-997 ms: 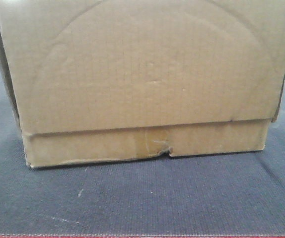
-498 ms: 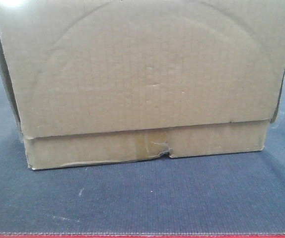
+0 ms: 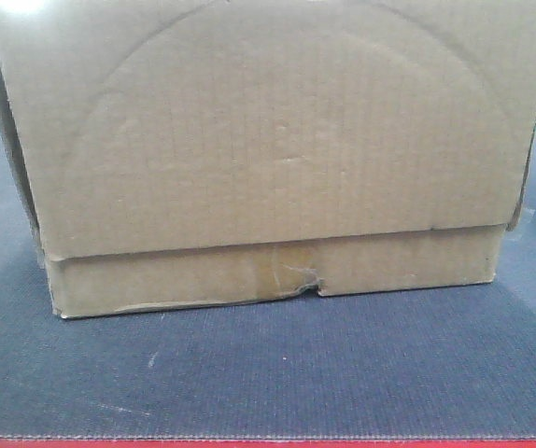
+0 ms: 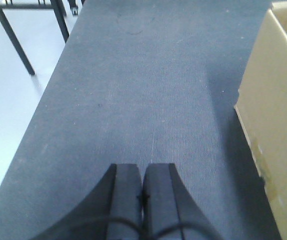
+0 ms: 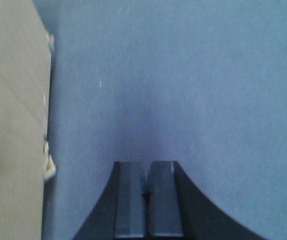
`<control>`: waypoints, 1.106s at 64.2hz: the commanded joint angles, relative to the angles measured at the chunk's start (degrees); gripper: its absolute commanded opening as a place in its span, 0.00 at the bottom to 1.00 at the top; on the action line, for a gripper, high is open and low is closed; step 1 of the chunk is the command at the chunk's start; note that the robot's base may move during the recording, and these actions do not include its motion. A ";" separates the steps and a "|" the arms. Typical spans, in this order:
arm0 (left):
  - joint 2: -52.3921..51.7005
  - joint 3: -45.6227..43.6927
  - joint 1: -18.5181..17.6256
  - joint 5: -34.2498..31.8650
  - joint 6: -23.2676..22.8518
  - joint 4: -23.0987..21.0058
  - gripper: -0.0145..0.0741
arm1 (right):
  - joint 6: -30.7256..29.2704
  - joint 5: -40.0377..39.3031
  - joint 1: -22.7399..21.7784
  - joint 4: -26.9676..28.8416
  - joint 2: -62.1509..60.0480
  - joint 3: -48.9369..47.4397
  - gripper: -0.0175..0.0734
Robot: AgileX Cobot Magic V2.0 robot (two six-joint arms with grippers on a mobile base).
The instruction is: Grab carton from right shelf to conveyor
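Observation:
A brown cardboard carton (image 3: 268, 149) rests on the dark grey conveyor belt (image 3: 268, 373) and fills most of the front view. Its side shows at the right edge of the left wrist view (image 4: 278, 125) and at the left edge of the right wrist view (image 5: 13, 125). My left gripper (image 4: 142, 170) is shut and empty above the belt, left of the carton and apart from it. My right gripper (image 5: 147, 167) is shut and empty above the belt, right of the carton and apart from it. Neither gripper shows in the front view.
The belt's left edge (image 4: 43, 125) drops to a pale floor (image 4: 8, 100) with black frame legs (image 4: 13, 40) beyond. A red strip (image 3: 268, 443) runs along the belt's near edge. A torn tape patch (image 3: 296, 271) marks the carton's lower seam.
A dark cable at the right edge of the front view has moved out of sight. The carton has stayed put on the belt.

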 commanded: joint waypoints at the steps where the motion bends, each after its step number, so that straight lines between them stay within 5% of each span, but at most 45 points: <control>1: -4.80 6.33 0.34 -5.40 -0.02 -0.43 0.15 | -0.21 -7.54 -0.28 -0.51 -5.54 8.63 0.11; 15: -15.99 18.71 0.34 -11.83 -0.02 -0.71 0.15 | -0.21 -19.77 -0.28 -0.51 -19.38 27.48 0.11; 31: -26.21 24.23 0.34 -11.93 -0.02 -1.31 0.15 | -0.21 -24.80 -0.28 -0.64 -39.72 39.77 0.11; 50: -31.02 24.24 0.34 -10.99 -0.02 -1.78 0.15 | -0.21 -24.33 -0.28 -0.64 -59.71 41.06 0.11; 71: -30.99 24.24 0.34 -11.11 -0.02 -1.78 0.15 | -0.21 -24.43 -0.28 -0.64 -62.22 41.06 0.11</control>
